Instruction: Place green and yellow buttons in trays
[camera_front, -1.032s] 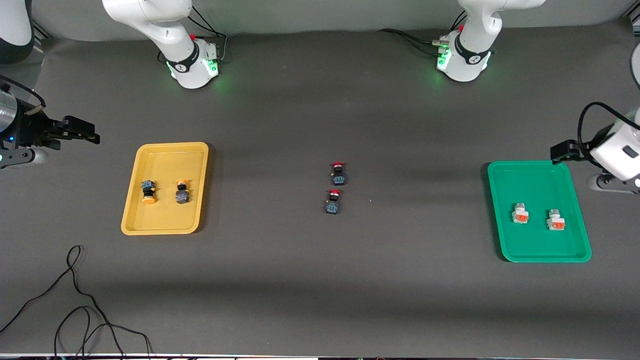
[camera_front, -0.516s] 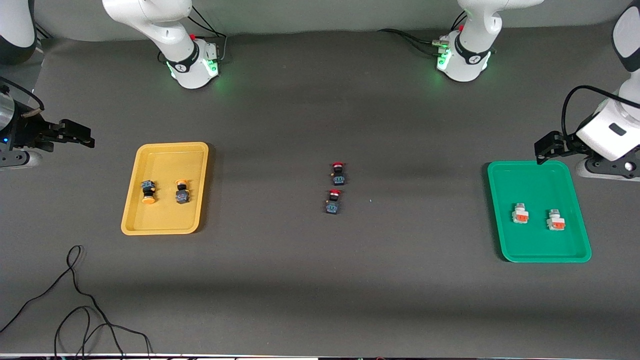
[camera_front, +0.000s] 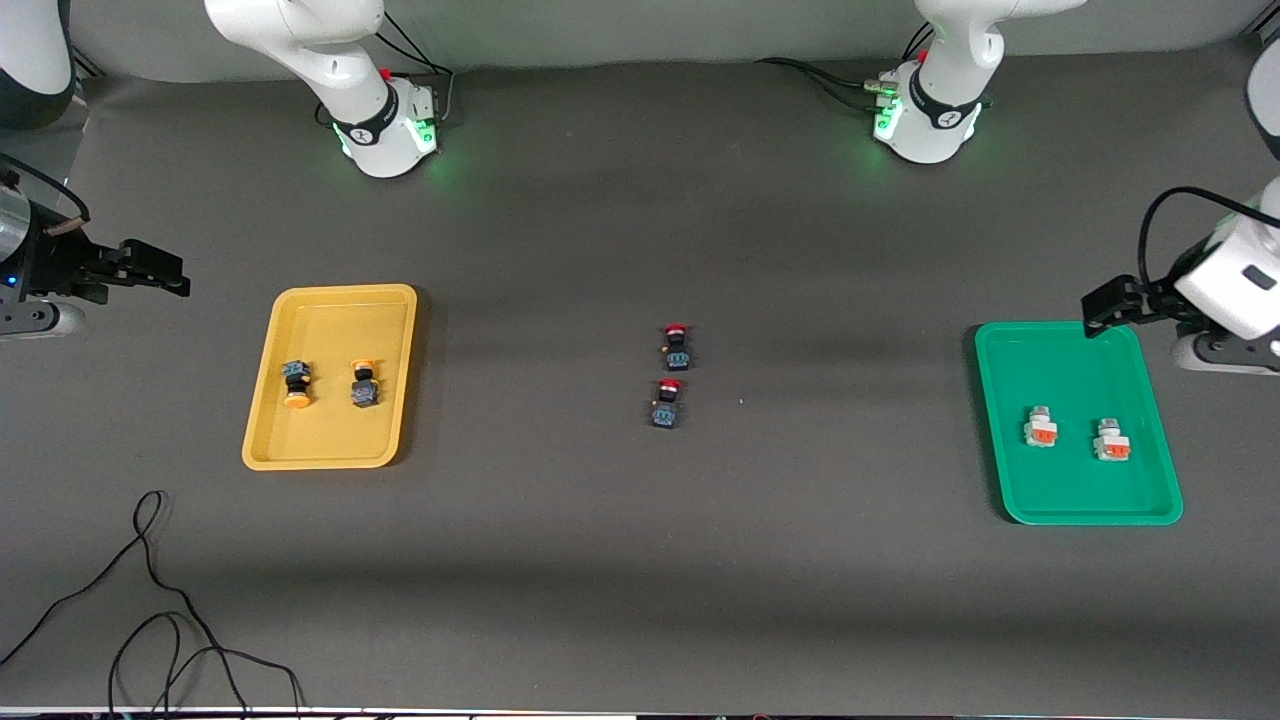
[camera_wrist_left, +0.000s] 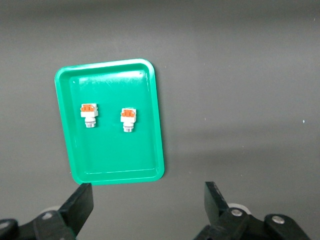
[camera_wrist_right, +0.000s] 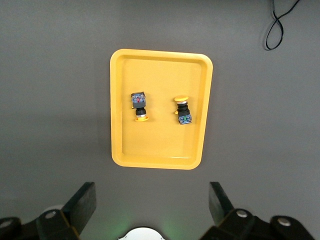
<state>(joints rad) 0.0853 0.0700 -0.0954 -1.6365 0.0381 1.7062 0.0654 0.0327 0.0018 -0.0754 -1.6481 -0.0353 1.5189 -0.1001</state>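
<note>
Toward the right arm's end of the tabletop (camera_front: 620, 560), yellow tray (camera_front: 262, 440) holds both yellow-capped buttons (camera_front: 296, 384); green tray (camera_front: 1010, 500) at the left arm's end holds both white buttons (camera_front: 1041, 427). Left gripper (camera_front: 1098, 305) over the green tray's corner, jaws released, empty. Right gripper (camera_front: 165, 275) off the yellow tray, jaws released. Red buttons (camera_front: 677, 347) mid-tabletop. Looks done

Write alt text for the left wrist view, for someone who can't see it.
A green tray lies on a dark grey table, holding two white buttons with orange faces side by side. The open, empty left gripper hangs over bare table just outside the tray's short rim.
</note>
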